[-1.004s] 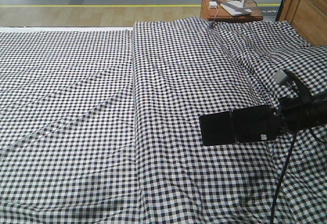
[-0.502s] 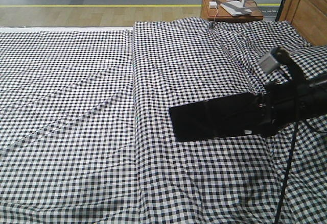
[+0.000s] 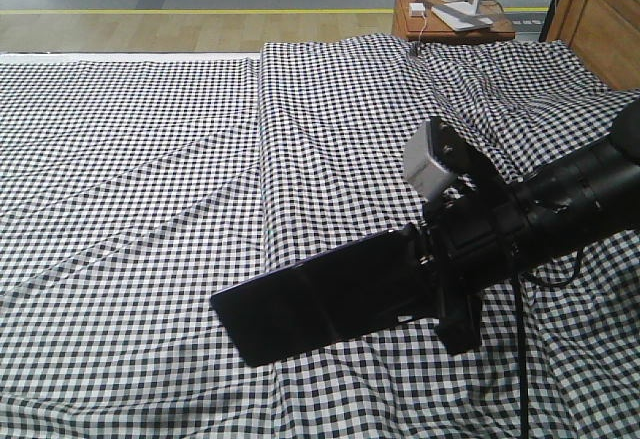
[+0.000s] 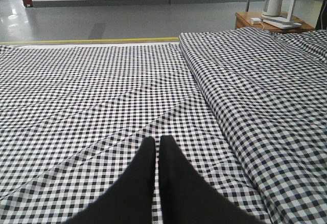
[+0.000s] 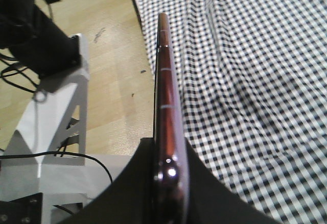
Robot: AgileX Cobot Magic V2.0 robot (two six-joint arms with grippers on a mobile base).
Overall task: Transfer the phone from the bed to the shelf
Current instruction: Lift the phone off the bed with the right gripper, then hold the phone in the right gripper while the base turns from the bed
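Black and glossy, the thin flat folding phone (image 3: 320,304) is held clear of the wide, wrinkled black-and-white gingham bed (image 3: 140,159), clamped at its right end by the right gripper (image 3: 428,259). Since a second ago it has been carried left, nearer and tilted, so pickup is judged done and transport begun. The left gripper (image 4: 153,155) is pressed closed, empty. One phone, one bed and two grippers are counted; no shelf is shown.

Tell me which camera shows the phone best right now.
The exterior front-facing view: the phone shows most of its dark flat face there, held at one end by the right gripper above the bed. The right wrist view catches only its thin pinkish edge. The left wrist view misses it entirely.
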